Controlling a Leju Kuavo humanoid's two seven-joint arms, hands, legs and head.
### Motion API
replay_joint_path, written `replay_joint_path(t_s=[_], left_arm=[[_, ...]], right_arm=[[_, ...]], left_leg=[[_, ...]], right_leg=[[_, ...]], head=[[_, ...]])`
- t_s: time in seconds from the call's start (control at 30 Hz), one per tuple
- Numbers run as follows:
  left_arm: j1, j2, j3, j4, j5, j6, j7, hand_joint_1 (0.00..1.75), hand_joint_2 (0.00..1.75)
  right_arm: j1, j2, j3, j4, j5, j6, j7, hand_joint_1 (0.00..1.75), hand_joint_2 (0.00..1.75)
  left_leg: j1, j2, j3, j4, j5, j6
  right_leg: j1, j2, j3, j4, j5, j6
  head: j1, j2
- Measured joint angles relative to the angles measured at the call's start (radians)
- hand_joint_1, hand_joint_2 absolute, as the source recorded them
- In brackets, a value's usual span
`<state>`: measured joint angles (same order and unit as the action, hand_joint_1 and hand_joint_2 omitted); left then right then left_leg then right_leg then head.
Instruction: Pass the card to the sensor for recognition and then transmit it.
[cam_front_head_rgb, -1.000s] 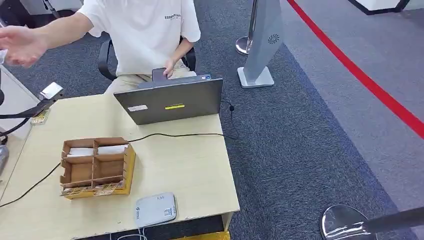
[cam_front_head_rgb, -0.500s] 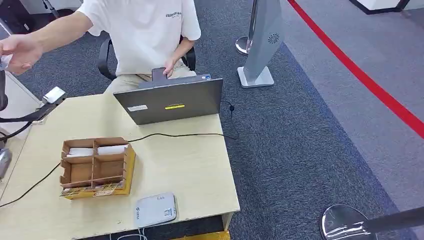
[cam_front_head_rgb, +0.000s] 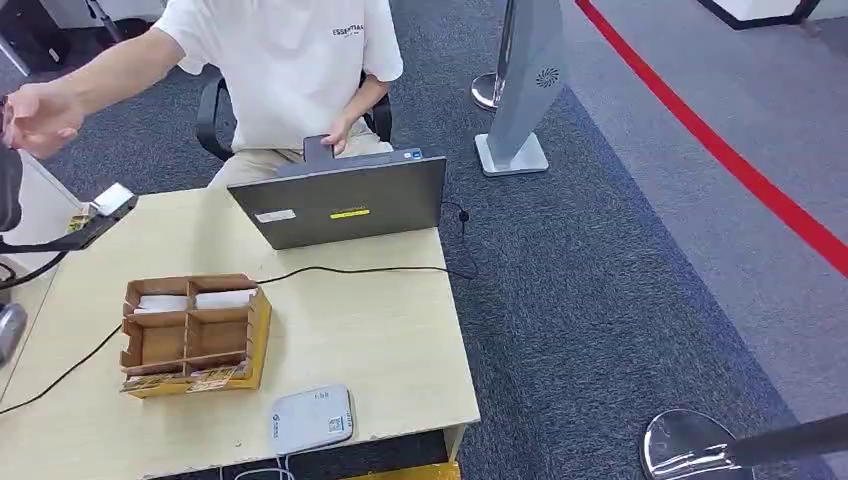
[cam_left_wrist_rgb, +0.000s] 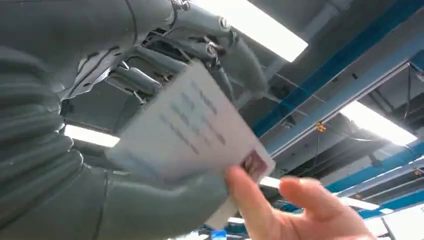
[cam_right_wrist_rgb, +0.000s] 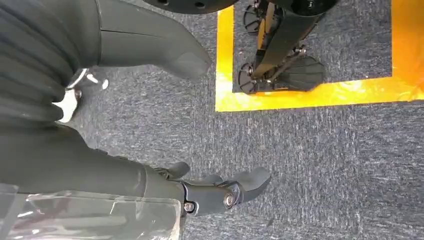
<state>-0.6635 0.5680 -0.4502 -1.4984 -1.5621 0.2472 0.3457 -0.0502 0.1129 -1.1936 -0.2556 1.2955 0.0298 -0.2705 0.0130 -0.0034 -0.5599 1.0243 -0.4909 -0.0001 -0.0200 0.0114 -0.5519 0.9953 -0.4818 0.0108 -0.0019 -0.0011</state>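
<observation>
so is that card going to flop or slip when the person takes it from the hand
Probably not flop: the card looks flat and unbent though the left hand holds it by one side only. It seems thin and light, so little pull should free it. Its face looks smooth, so it could slide as the person's fingers touch its corner.

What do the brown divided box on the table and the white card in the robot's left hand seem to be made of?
The brown divided box looks like matte corrugated cardboard, with thin slotted partitions and raw brown edges. The white card in the left hand looks like smooth plastic or laminated paper; blur leaves that open.
</observation>
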Motion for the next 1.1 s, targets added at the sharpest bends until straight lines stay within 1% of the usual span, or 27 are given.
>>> replay_joint_path(t_s=[0.37, 0.5, 0.57, 0.63, 0.7, 0.87, 1.0, 1.1], left_arm=[[0.074, -0.048, 0.012, -0.017, 0.000, -0.005, -0.024, 0.00, 1.75], [0.116, -0.073, 0.031, -0.052, 0.000, -0.011, -0.066, 0.00, 1.75], [0.147, -0.098, 0.039, -0.092, 0.000, -0.031, -0.097, 0.00, 1.75], [0.193, -0.129, 0.042, -0.150, 0.002, -0.047, -0.122, 0.00, 1.75], [0.248, -0.155, 0.042, -0.207, 0.008, -0.046, -0.136, 0.00, 1.75], [0.405, -0.203, 0.042, -0.337, 0.022, -0.018, -0.165, 0.00, 1.75], [0.525, -0.232, 0.039, -0.395, 0.032, 0.005, -0.172, 0.00, 1.75], [0.588, -0.246, 0.033, -0.421, 0.047, 0.009, -0.176, 0.00, 1.75]], right_arm=[[0.000, -0.001, 0.001, -0.001, 0.002, 0.002, 0.000, 0.00, 1.75], [0.001, -0.001, 0.002, -0.005, 0.001, 0.003, 0.000, 0.00, 1.75], [0.003, -0.001, 0.001, -0.008, -0.002, 0.004, 0.000, 0.00, 1.75], [0.004, -0.001, 0.001, -0.015, -0.005, 0.005, 0.005, 0.00, 1.75], [0.007, 0.000, 0.001, -0.023, -0.006, 0.009, 0.007, 0.00, 1.75], [0.018, 0.008, 0.000, -0.053, -0.012, 0.018, 0.008, 0.00, 1.75], [0.022, 0.018, -0.005, -0.080, -0.017, 0.025, 0.007, 0.00, 1.75], [0.023, 0.026, -0.010, -0.099, -0.017, 0.034, 0.006, 0.00, 1.75]], left_leg=[[0.000, 0.000, 0.000, 0.000, 0.000, 0.000], [0.000, 0.000, 0.000, 0.000, 0.000, 0.000], [0.000, 0.000, 0.000, 0.000, 0.000, 0.000], [-0.001, 0.000, 0.000, 0.000, 0.000, 0.000], [-0.001, 0.001, 0.000, 0.000, -0.001, 0.000], [-0.002, 0.001, 0.000, 0.000, -0.002, 0.001], [-0.002, 0.001, 0.000, 0.000, -0.002, 0.001], [-0.002, 0.001, 0.000, 0.000, -0.002, 0.001]], right_leg=[[0.000, 0.000, 0.000, 0.000, 0.000, 0.000], [0.000, 0.000, 0.000, 0.000, 0.000, 0.000], [0.000, -0.001, 0.000, 0.000, 0.000, 0.000], [-0.001, 0.000, 0.000, 0.000, 0.000, 0.000], [-0.001, 0.000, 0.000, 0.000, 0.000, 0.000], [-0.002, 0.000, 0.000, -0.001, -0.001, 0.001], [-0.002, 0.000, 0.000, -0.001, -0.001, 0.001], [-0.002, 0.000, 0.000, -0.001, -0.001, 0.001]], head=[[0.000, 0.000], [-0.001, 0.000], [0.000, 0.000], [0.000, 0.000], [0.000, 0.000], [0.001, 0.000], [0.000, 0.000], [0.000, 0.000]])
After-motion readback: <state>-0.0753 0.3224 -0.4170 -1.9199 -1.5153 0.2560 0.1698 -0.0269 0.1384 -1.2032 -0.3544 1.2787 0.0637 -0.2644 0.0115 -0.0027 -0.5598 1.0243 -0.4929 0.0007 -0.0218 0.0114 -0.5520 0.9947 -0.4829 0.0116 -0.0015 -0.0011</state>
